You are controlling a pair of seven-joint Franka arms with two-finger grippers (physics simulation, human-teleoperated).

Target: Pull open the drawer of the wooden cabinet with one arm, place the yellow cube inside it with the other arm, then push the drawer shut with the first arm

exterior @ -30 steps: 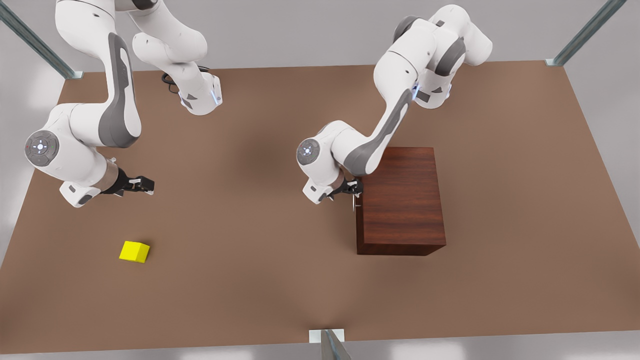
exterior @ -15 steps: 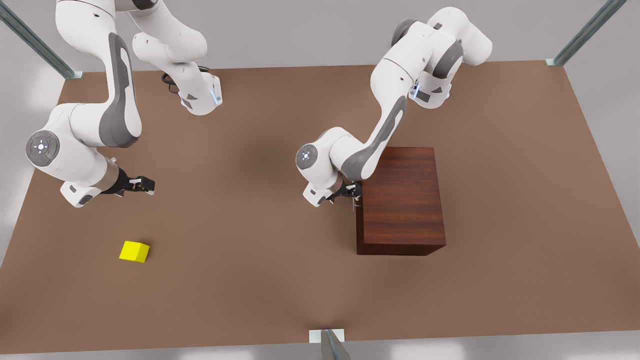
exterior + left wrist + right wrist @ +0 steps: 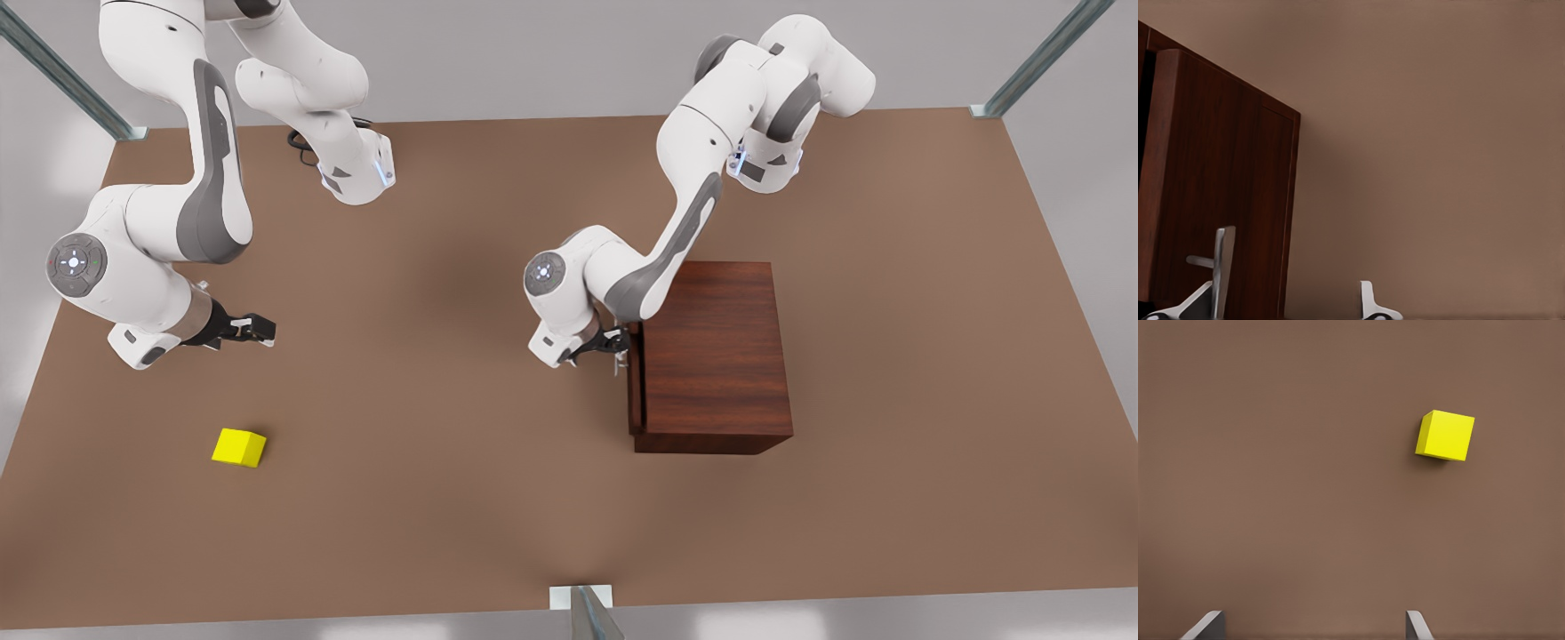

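Left gripper [image 3: 615,345] at the drawer [image 3: 635,391] handle; whether it grips, I cannot tell.
Drawer slightly out of the wooden cabinet [image 3: 716,356]. Right gripper [image 3: 258,331] waits spread apart, near the yellow cube [image 3: 238,447].

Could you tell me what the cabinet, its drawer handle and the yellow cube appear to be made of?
The wooden cabinet looks like dark reddish wood: streaky grain, slight sheen. The handle looks like pale matte metal, a thin silver bar. The yellow cube is plain and uniformly coloured, perhaps plastic or painted; I cannot tell.
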